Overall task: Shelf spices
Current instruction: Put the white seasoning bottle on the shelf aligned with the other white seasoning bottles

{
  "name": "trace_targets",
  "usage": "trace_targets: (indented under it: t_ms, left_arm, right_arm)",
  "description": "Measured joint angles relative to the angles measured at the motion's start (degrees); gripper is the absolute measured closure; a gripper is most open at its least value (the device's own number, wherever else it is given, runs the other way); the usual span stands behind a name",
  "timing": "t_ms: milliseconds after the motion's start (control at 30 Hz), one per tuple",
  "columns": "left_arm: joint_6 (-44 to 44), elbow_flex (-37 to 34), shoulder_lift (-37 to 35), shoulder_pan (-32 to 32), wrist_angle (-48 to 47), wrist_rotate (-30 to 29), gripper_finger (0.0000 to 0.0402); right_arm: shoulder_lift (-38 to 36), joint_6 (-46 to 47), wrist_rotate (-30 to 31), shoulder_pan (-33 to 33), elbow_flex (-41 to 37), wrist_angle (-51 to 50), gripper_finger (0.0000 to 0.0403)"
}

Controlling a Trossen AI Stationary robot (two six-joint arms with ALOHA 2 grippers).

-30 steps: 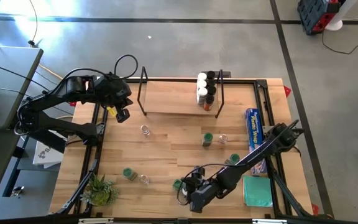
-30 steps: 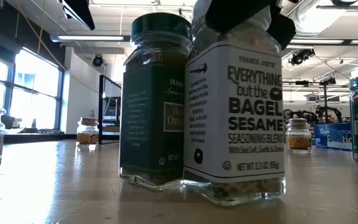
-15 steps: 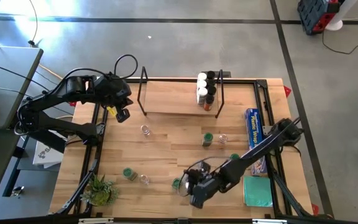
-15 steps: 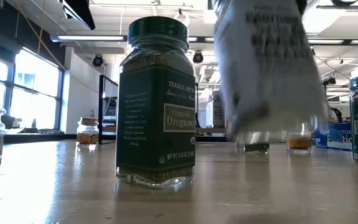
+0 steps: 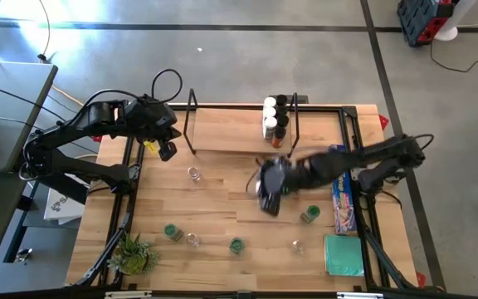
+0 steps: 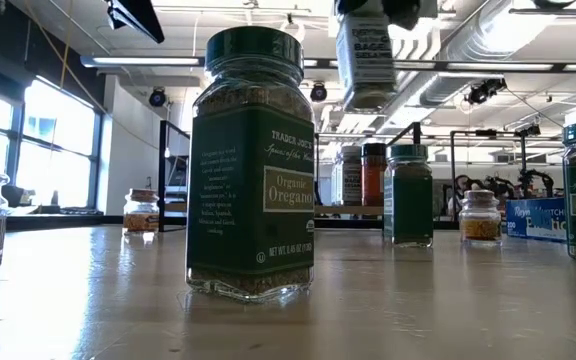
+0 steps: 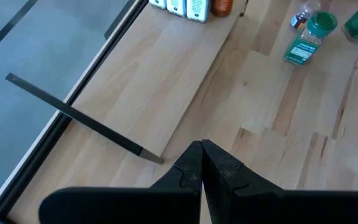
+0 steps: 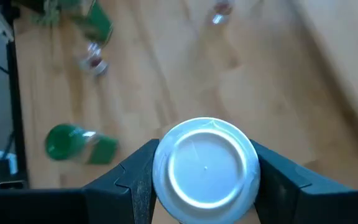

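Between fingers of right hand (image 8: 205, 171): white-lidded spice jar (image 8: 205, 169), clamped, lifted above table.

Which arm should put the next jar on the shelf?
Right. Its gripper already holds a white-lidded jar in the air near the shelf. The left gripper is shut and empty at the shelf's other end.

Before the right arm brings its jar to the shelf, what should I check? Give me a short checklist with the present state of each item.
1. Right end effector grips the white-lidded jar on both sides: ok.
2. Jar lifted off the table, seen in the low view: ok.
3. Free board space on the shelf, left of the stored jars: ok.
4. Left end effector shut, parked at the shelf's left end, away from the route: ok.
5. Jar's clearance to the shelf's wire end frame: cannot tell.
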Motion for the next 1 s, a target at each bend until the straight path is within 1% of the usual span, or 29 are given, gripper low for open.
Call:
trace_targets:
  t_ms: [100,267,467,567,633,833,1000]
  left_arm:
    - [-1.0,0.0,0.0,0.0,0.0,-0.1,0.0401]
    - [-3.7,0.0,0.0,0.0,0.4,-0.4,0.0401]
    - [-6.6,0.0,0.0,0.0,1.7,-3.3,0.0401]
    - [-7.7,0.0,0.0,0.0,3.2,-3.8,0.0401]
    - [-8.0,0.0,0.0,0.0,3.6,-4.1,0.0401]
    - [-9.2,0.0,0.0,0.0,3.8,-4.8,0.0401]
    - [-9.3,0.0,0.0,0.0,3.9,-4.8,0.0401]
  right_arm:
    - [-1.4,-7.7,-3.5,-6.8,0.0,0.3,0.0212]
    - [-1.0,-17.8,-7.7,-18.1,0.0,3.0,0.0212]
    - [2.2,-28.2,-9.5,-27.5,0.0,2.0,0.0212]
    - [4.2,-33.8,-11.0,-30.3,0.0,2.2,0.0212]
    - [5.7,-35.9,-11.5,-31.5,0.0,2.6,0.0212]
    - [8.7,-36.6,-11.5,-33.8,0.0,2.8,0.0212]
    - [9.4,-35.6,-11.5,-34.8,-0.1,3.0,0.0212]
